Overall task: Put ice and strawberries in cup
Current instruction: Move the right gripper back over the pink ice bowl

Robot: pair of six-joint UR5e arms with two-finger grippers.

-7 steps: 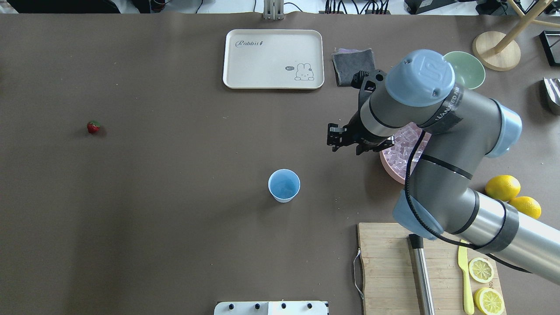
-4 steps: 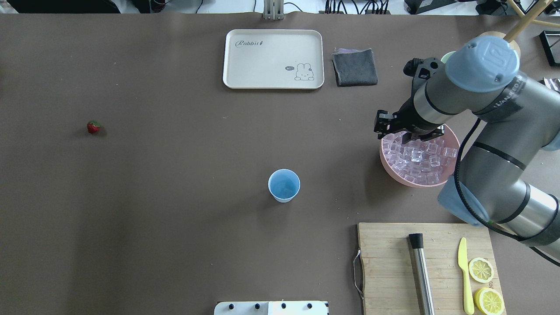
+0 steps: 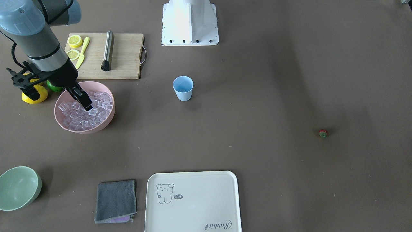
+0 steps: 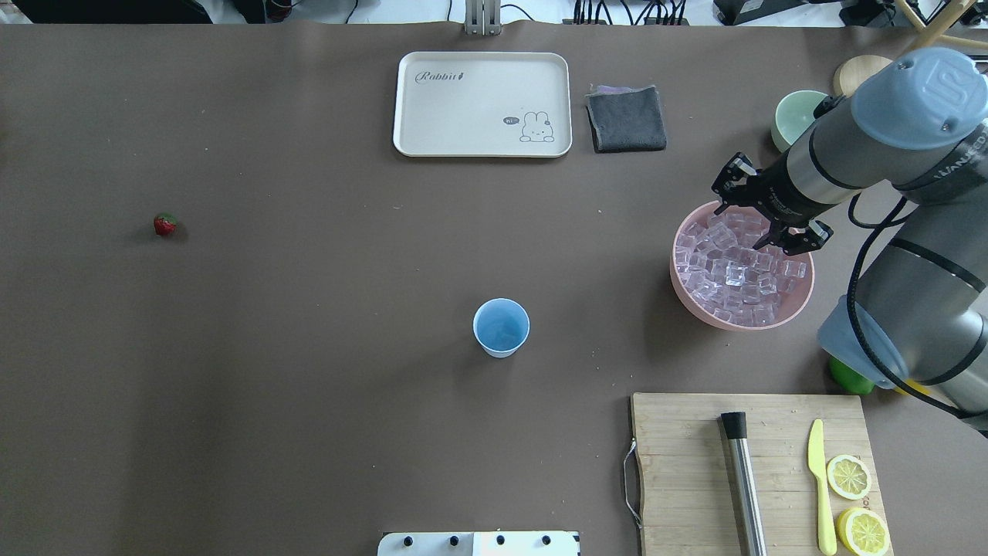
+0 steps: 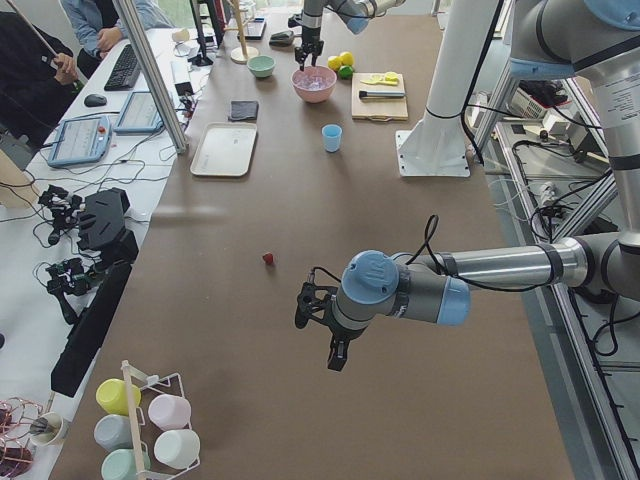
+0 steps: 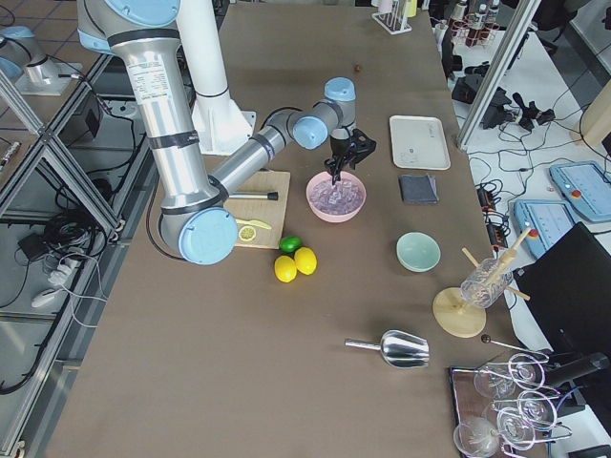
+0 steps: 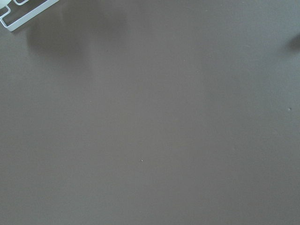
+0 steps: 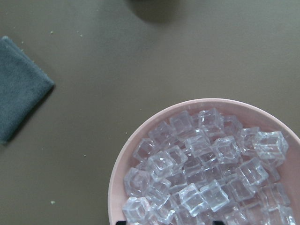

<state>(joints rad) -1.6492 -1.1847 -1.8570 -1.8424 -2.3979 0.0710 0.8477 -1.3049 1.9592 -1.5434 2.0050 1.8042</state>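
Hovering above the pink bowl (image 4: pixel 739 327) near the counter's (image 4: pixel 309 386) right edge, the right fingers (image 3: pixel 83 99) stand apart with their tips above the ice (image 4: pixel 733 270); no cube shows clamped between them. The left fingers (image 5: pixel 334 360) hang over bare counter towards the left end, and they are wide apart. The cup (image 4: pixel 502 328) stands upright about mid-counter, well apart from the bowl. It holds no berry, and clear cubes inside it cannot be made out. The strawberry (image 4: pixel 164 225) lies alone near the left edge. Judged from this, the task is at an early stage: an ice pickup is under way, while carrying ice and the berry to the cup remain.
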